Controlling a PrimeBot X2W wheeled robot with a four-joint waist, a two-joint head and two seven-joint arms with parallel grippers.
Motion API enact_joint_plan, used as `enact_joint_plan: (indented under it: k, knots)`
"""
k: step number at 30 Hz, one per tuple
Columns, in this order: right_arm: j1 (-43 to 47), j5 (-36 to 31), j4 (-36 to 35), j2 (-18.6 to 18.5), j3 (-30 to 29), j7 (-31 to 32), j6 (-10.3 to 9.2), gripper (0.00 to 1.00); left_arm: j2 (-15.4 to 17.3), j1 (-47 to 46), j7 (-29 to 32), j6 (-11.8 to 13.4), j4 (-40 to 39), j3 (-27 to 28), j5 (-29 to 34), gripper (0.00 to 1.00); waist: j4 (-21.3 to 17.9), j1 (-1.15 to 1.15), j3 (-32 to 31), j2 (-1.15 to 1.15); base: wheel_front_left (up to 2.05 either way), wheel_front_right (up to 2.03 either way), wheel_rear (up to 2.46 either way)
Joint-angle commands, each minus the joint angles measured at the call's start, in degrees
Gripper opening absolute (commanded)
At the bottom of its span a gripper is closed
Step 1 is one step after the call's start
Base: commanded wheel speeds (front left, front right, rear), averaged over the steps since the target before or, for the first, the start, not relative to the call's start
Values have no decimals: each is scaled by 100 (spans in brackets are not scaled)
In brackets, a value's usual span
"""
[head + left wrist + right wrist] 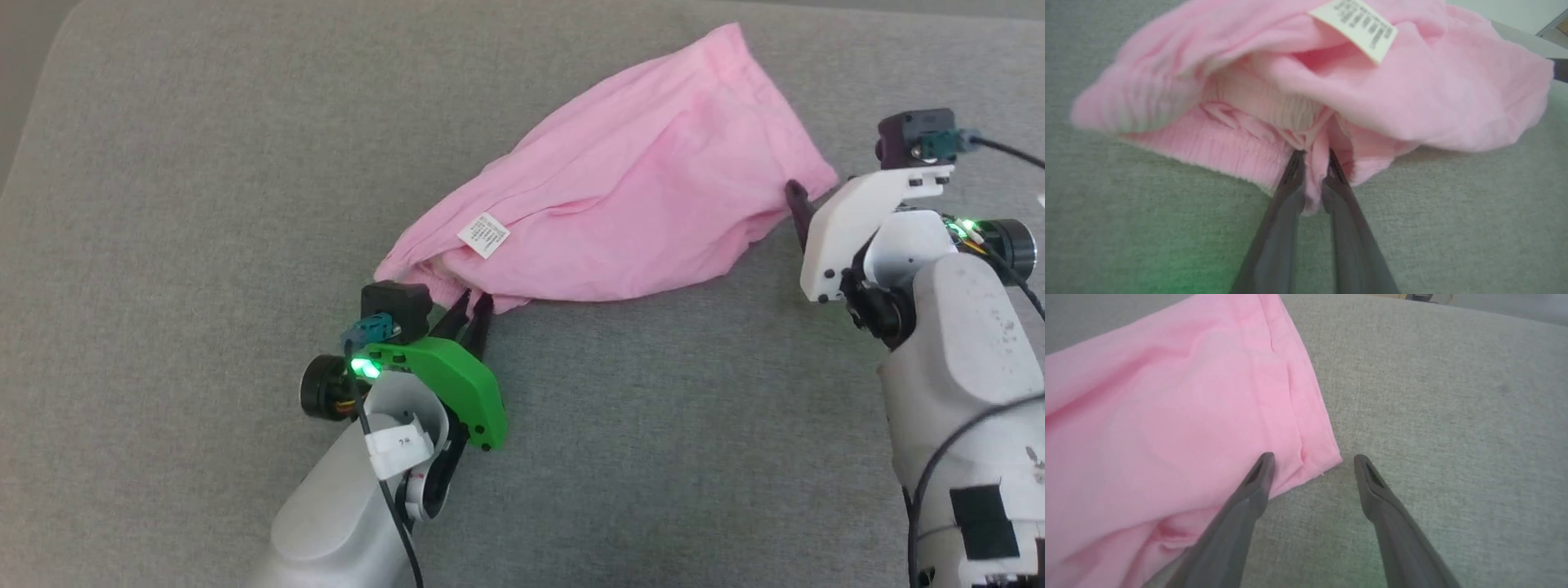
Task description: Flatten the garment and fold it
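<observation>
The garment lay crumpled on the grey desk. The left tool was clenched on its waistband. The right tool stood released around the hem corner. I think it should close there, then both pull apart gently.

Pink garment lies rumpled and slantwise on the grey upholstered surface, white label facing up near its lower left end. Left gripper is right at that end, jaws drawn close together, tips at the gathered edge. Over on the other side, the right gripper has one dark finger in sight, against the cloth's right corner.
</observation>
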Motion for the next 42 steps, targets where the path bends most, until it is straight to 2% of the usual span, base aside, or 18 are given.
enact_joint_plan:
  k: [1,3,4,5,6,7,8,15,19,22,24,31,33,36,38,40,41,42]
  knots:
    - [-148,-101,115,5,-3,180,-9,100,27,-25,43,-26,110,-33,58,0,73,0,90,0,0,0,0]
    - [-276,-194,247,5,24,472,-9,100,39,-41,34,-48,95,-57,68,0,71,0,110,0,0,0,0]
    - [-323,-227,310,5,54,659,-9,80,50,-47,28,-59,86,-69,74,0,63,0,114,0,0,0,0]
    - [-348,-242,349,5,99,806,-9,44,60,-51,20,-70,78,-81,82,0,56,0,112,0,0,0,0]
    - [-361,-231,369,5,153,959,-9,23,72,-56,7,-87,65,-100,95,0,49,0,103,0,0,0,0]
    - [-359,-205,350,2,174,1027,-9,17,79,-56,-11,-103,53,-107,95,0,42,0,90,0,0,0,0]
    - [-343,-173,282,-17,222,1031,-9,0,95,-57,-35,-123,37,-119,104,0,31,0,70,0,0,0,0]
    - [238,374,-532,-176,550,527,-9,0,332,65,-46,-312,-158,-268,174,0,-114,0,-249,0,0,0,0]
    - [973,744,-1383,-258,639,372,-9,0,559,255,67,-552,-451,-395,138,0,-212,0,-522,0,0,0,0]
    - [1719,951,-2246,-251,566,431,-9,0,792,437,226,-777,-811,-508,83,0,-284,0,-714,0,0,0,0]
    - [2224,1038,-2843,-203,491,548,-9,0,953,565,353,-840,-1081,-536,38,0,-338,0,-821,0,0,0,0]
    - [3812,1252,-4526,-15,153,1009,-9,0,1532,980,1004,-876,-2027,-559,-180,0,-480,0,-1019,0,0,0,0]
    - [4169,1384,-4749,0,109,1065,-9,0,1659,1097,1197,-875,-2188,-583,-252,0,-497,0,-1027,0,0,0,0]
    - [4558,1743,-4725,4,128,981,-9,0,1778,1274,1398,-861,-2270,-628,-348,0,-538,0,-1010,0,0,0,0]
    - [4731,1873,-4551,5,165,878,-9,0,1787,1376,1471,-873,-2244,-656,-443,0,-555,0,-989,0,0,0,0]
    - [4836,2013,-4056,6,235,667,-9,0,1735,1470,1505,-914,-2088,-681,-597,0,-574,0,-949,0,0,0,0]
    - [4835,2038,-3903,6,258,646,-9,3,1718,1478,1489,-935,-2037,-676,-639,35,-578,0,-946,0,0,0,0]
    - [4825,2045,-3795,6,277,624,-9,37,1708,1476,1469,-948,-1998,-671,-657,93,-580,0,-951,0,0,0,0]
